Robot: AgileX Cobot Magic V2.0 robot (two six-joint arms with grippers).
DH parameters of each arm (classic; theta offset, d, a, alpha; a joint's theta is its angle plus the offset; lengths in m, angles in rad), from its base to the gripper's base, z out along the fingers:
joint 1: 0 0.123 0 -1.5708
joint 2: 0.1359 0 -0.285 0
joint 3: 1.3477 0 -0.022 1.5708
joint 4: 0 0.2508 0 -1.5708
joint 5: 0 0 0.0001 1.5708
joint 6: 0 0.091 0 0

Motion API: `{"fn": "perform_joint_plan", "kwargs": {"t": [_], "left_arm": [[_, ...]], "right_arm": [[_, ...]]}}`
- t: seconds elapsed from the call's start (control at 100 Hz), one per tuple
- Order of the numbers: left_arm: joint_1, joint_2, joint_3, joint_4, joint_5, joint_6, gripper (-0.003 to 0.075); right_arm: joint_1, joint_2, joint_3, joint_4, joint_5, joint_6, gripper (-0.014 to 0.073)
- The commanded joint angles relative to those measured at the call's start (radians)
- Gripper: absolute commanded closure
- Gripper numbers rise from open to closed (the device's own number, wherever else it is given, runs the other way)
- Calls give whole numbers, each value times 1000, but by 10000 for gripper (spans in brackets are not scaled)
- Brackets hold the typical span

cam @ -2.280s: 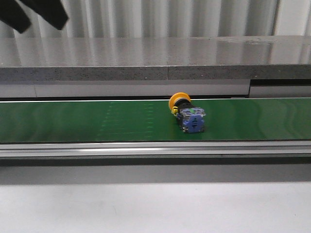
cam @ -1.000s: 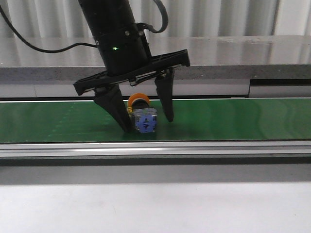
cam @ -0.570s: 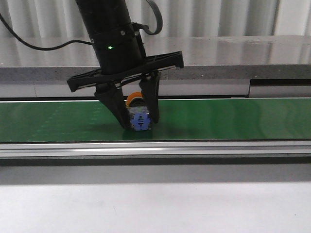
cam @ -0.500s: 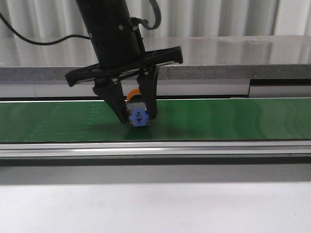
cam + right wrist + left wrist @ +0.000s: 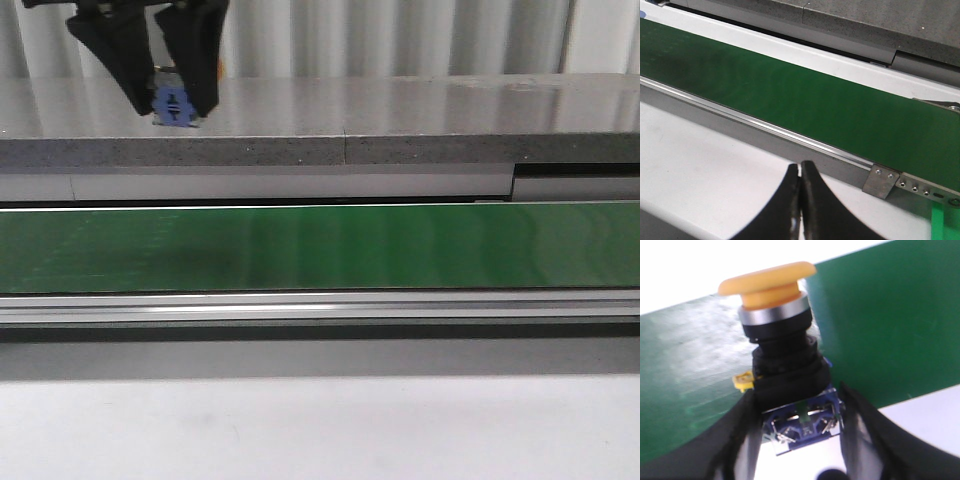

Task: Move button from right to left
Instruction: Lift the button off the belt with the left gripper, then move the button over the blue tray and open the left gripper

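My left gripper (image 5: 172, 105) is shut on the button (image 5: 173, 106) and holds it high above the green belt (image 5: 330, 245), at the upper left of the front view; only its blue contact block shows there between the black fingers. In the left wrist view the button (image 5: 777, 335) shows whole: yellow mushroom cap, silver ring, black collar, blue-and-clear block clamped between the fingers (image 5: 867, 432). My right gripper (image 5: 800, 170) is shut and empty, over the white table short of the belt. It is out of the front view.
The green conveyor belt runs across the front view between a metal rail (image 5: 320, 308) in front and a grey stone ledge (image 5: 400, 120) behind. A white table surface (image 5: 320, 430) lies in front. A metal bracket (image 5: 880, 182) sits on the rail near my right gripper.
My left gripper closed on the button on the belt, then lifted it and carried it up and to the left. The belt is bare where the button lay.
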Motion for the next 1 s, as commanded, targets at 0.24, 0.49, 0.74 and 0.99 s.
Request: {"fn": "perform_joint_plan", "kwargs": {"t": [0.24, 0.49, 0.74, 0.99], "left_arm": [[249, -64, -28, -10, 14, 185, 552], [482, -64, -28, -6, 14, 233, 552], [688, -64, -28, -1, 13, 292, 552], [812, -9, -5, 16, -30, 286, 552]], "right_arm": [[3, 13, -24, 11, -73, -8, 660], [3, 13, -24, 11, -73, -8, 660], [3, 13, -24, 11, -73, -8, 660], [3, 13, -24, 11, -73, -8, 660]]}}
